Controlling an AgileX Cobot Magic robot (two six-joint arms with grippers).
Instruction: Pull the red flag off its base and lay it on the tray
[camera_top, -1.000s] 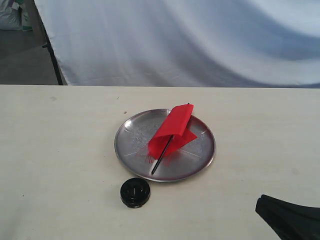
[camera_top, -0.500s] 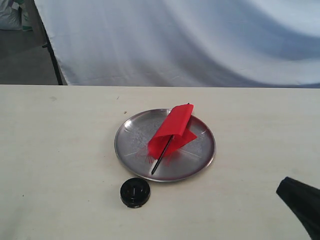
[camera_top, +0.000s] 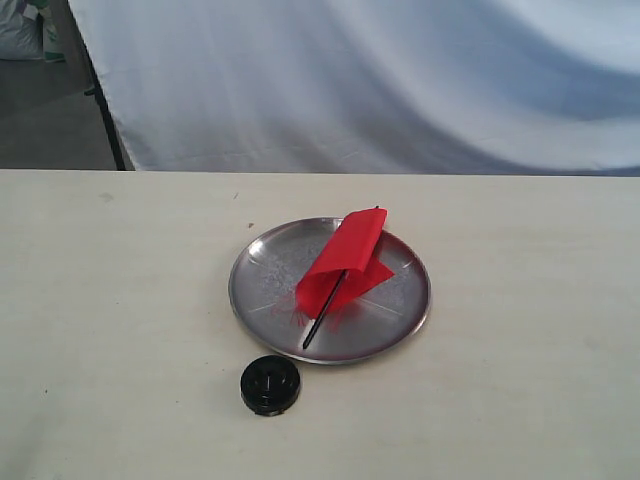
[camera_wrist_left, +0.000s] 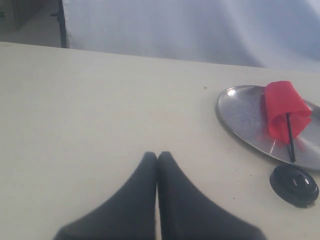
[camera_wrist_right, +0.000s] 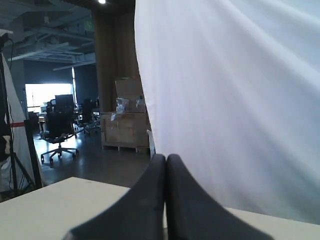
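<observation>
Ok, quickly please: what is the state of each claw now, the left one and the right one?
Left claw: closed, holding nothing.
Right claw: closed, holding nothing.

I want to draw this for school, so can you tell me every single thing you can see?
red flag: 1, red cloth on a black stick, lying on the tray
tray: 1, shiny silver, middle of the table
base: 1, black, on the table next to the tray
table: 1, cream, under everything
backdrop cloth: 1, white, behind the table
office chair: 1 clear, dark, room beyond the cloth
left gripper: 1, black, shut and empty, over the table
right gripper: 1, black, shut and empty, facing the cloth
</observation>
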